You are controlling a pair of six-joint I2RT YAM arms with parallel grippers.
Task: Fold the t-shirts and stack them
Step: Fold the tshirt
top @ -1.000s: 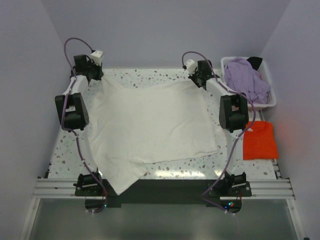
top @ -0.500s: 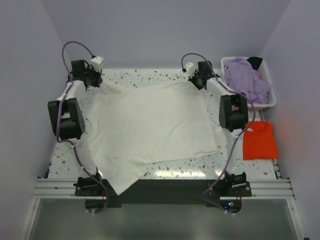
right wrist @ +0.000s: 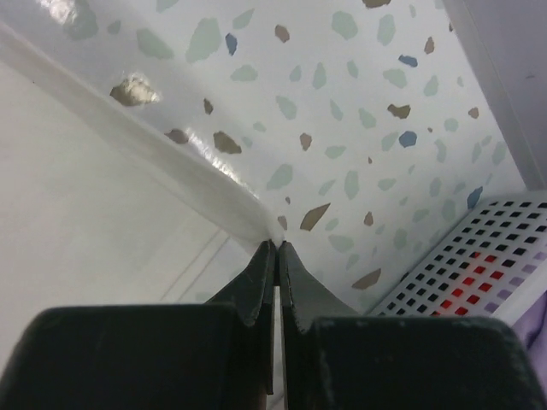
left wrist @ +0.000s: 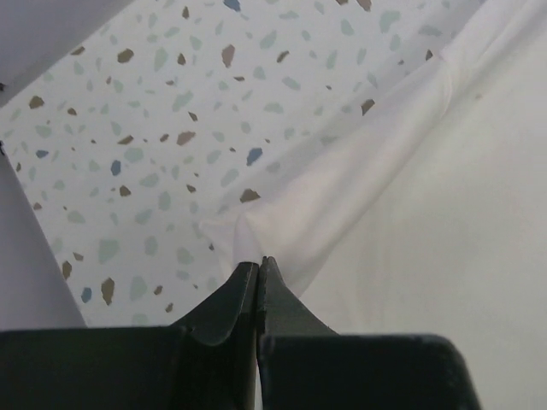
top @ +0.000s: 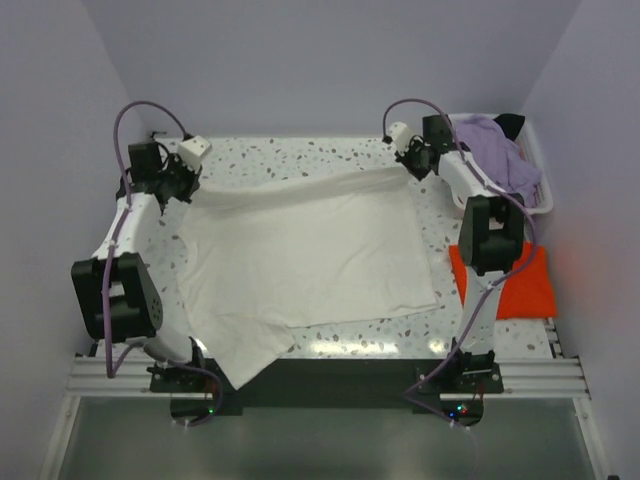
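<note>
Pinched tight in the left gripper (left wrist: 257, 260): a small tip of the cream-white t-shirt (top: 300, 260), jaws fully closed on the cloth at its far left corner. Likewise in the right gripper (right wrist: 278, 243): closed on the cloth's edge at its far right corner, just beside the white basket (right wrist: 479, 256). Between the two, stretched into a taut, lifted ridge along the far edge of the bench (top: 300, 150). Nearer than that ridge, spread flat over the middle, with a near left flap draped over the near edge.

Outward from there: at the right edge, lying folded, the orange-red t-shirt (top: 535, 290), partly hidden under the right arm. In the basket at the far right corner, heaped and unfolded, the lavender t-shirt (top: 505, 165).

As for progress, roughly a third of the way. Seemingly finished with the orange-red one. Busy with the cream-white one, held by its far corners for what looks like a first fold toward the near edge. Not yet begun on the lavender one; no stack formed.

Against a second ago: both wrists lifted, the left one more, the far edge pulled from slack to tight and raised off the bench. Left elbow swung to the near left, right elbow swung over the orange-red t-shirt, covering more of it. Same lie for the near flap and the basket's contents.
</note>
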